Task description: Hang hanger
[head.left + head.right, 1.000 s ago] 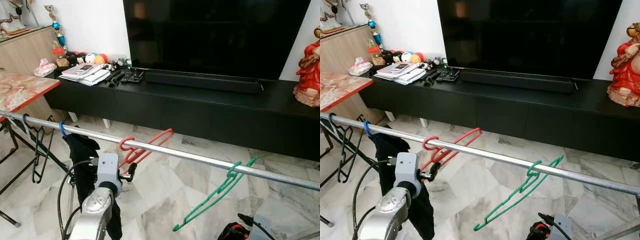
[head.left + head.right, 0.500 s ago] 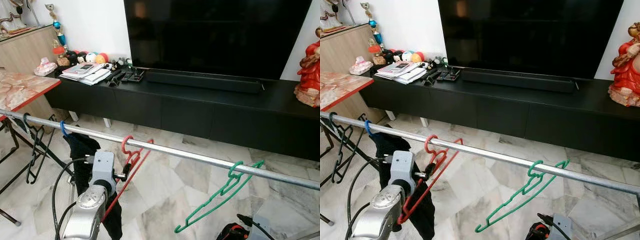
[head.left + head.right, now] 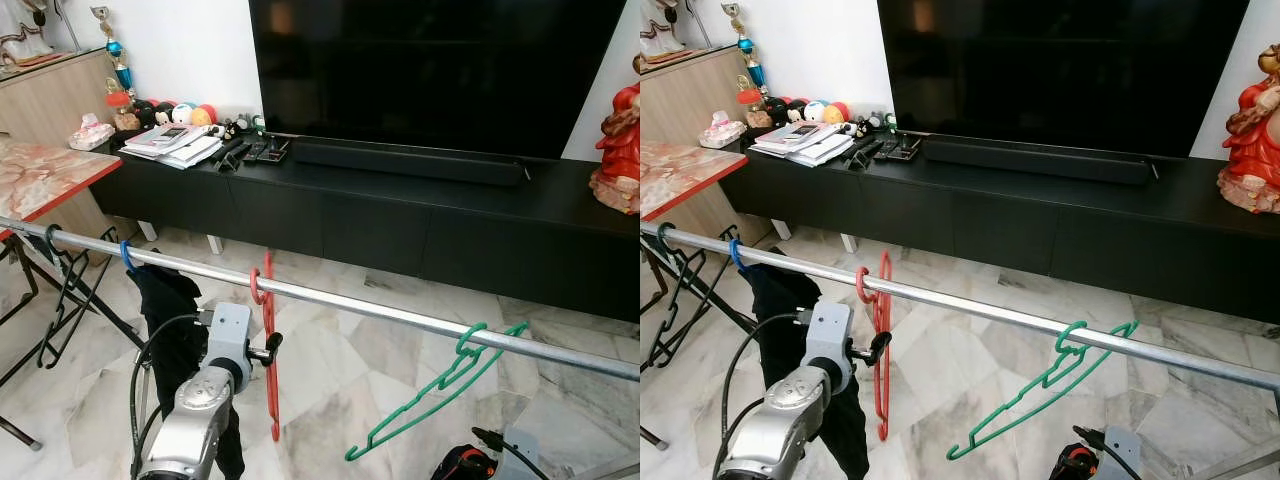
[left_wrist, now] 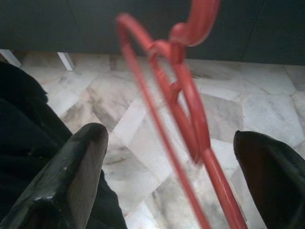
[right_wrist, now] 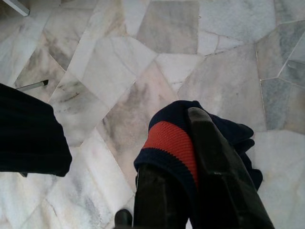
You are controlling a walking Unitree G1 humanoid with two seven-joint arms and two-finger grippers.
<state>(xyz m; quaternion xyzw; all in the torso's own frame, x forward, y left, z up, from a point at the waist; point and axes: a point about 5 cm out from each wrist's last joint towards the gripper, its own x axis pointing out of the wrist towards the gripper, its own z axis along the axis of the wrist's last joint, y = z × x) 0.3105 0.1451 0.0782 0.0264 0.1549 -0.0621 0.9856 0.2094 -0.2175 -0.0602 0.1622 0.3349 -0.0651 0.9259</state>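
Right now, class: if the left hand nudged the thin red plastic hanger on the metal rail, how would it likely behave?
The thin red plastic hanger would probably swing freely, since only its hook rests over the metal rail. Its slim frame looks light, perhaps slightly flexible. The open left hand does not steady it.

Colours at the rail
Red hanger [image 3: 268, 350], green hanger [image 3: 436, 392], silver rail [image 3: 380, 311]; white-grey marbled floor [image 3: 340, 370], black cabinet [image 3: 400, 225].

Red hanger [image 4: 190, 109] motion-blurred in the left wrist view, its lower end cut off by the frame edge, red figurine [image 3: 618, 150] cropped at the right edge, small items on the black surface [image 3: 420, 190] too small to identify
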